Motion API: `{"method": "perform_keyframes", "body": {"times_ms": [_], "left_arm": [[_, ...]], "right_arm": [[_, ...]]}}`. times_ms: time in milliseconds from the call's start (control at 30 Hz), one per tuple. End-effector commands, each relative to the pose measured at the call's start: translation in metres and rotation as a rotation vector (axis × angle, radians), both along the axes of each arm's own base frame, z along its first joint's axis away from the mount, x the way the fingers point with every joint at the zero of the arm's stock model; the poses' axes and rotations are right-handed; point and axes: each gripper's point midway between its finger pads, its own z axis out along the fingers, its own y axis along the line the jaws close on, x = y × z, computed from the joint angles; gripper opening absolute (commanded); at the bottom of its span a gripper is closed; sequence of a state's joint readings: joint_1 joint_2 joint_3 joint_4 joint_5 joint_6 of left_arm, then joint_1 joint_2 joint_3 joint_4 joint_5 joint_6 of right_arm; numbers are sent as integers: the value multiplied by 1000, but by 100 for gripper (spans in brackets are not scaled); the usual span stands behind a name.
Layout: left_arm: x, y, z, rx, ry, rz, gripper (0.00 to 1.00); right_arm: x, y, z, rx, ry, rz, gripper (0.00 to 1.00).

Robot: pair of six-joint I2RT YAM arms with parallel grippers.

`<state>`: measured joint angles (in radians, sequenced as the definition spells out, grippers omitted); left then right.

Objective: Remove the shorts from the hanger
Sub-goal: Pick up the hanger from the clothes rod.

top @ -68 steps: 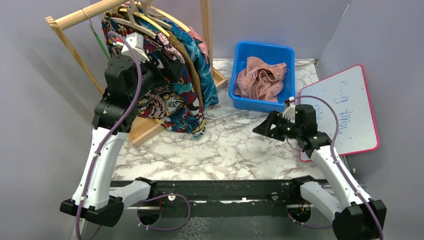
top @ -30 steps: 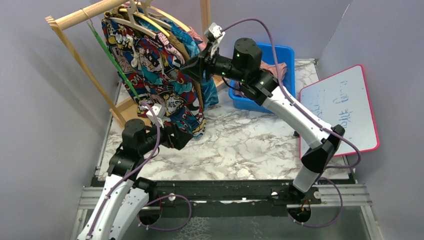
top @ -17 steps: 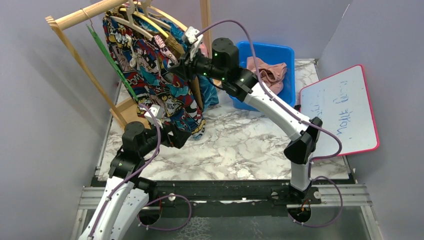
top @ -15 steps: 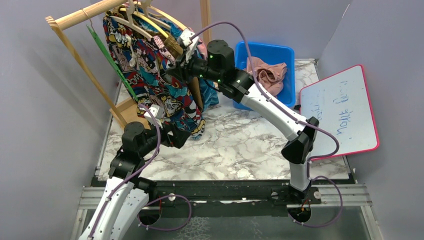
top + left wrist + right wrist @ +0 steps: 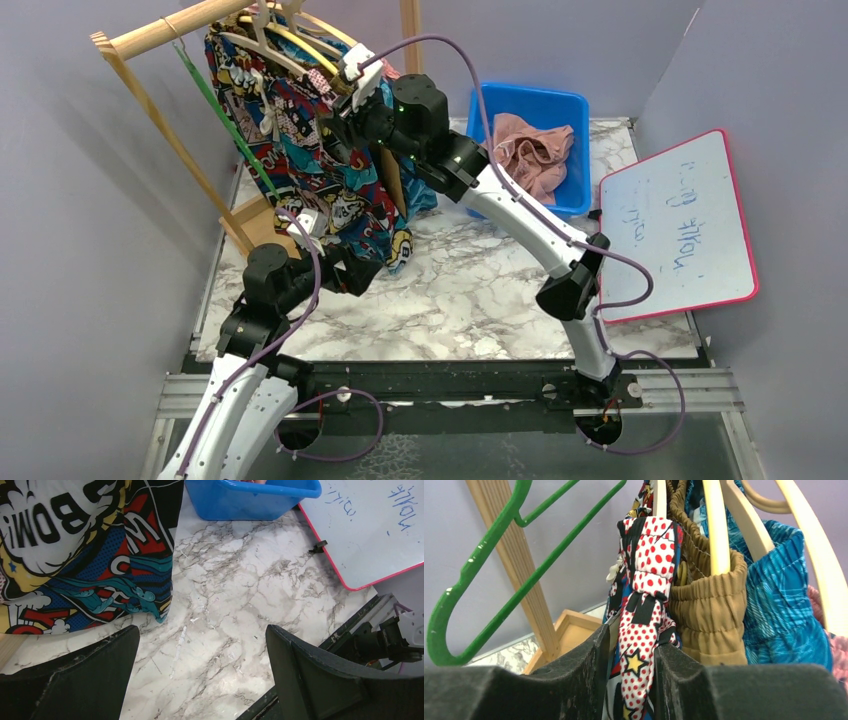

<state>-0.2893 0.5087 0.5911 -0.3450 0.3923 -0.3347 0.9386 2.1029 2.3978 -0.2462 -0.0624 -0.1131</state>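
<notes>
Where pinched between fingers [image 5: 574,680], soft bunched comic-print shorts [image 5: 644,595].

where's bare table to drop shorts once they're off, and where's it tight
Bare marble table in the middle, bordered by the hem of the comic-print shorts, the blue bin, the whiteboard and the near edge. Crowded: the rack corner, where the right gripper grips those shorts and the open left gripper sits below; the bin holds pink shorts.

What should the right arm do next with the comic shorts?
Probably squeeze the jaws of the right gripper shut: the comic shorts hang on a hanger with the waistband fold between the jaws, but a firm pinch isn't evident.
</notes>
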Motion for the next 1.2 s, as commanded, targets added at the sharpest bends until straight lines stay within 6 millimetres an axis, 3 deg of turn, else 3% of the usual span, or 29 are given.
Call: {"method": "perform_keyframes", "body": {"times_ms": [0,100,233,333,433,633,933,1167], "left_arm": [[5,2,7,3,-42,15,99],[6,3,6,5,-38,20,99],[7,3,4,7,-31,19,99],[7,3,4,7,-30,20,99],[6,3,4,6,-31,20,99],[5,4,8,2,-50,23,99],[2,6,15,-3,-78,30,99],[0,5,17,-6,-87,18,99]], "right_arm": [[3,8,-11,-31,19,8,31],[3,10,-11,-28,19,13,8],[3,7,1,14,3,-23,1],[1,2,20,115,-3,-53,1],[-3,-7,51,262,-1,-83,1],[-22,-14,98,438,-47,-57,1],[-35,-28,114,578,-35,-44,1],[-43,-37,113,594,-36,-27,1]]}}
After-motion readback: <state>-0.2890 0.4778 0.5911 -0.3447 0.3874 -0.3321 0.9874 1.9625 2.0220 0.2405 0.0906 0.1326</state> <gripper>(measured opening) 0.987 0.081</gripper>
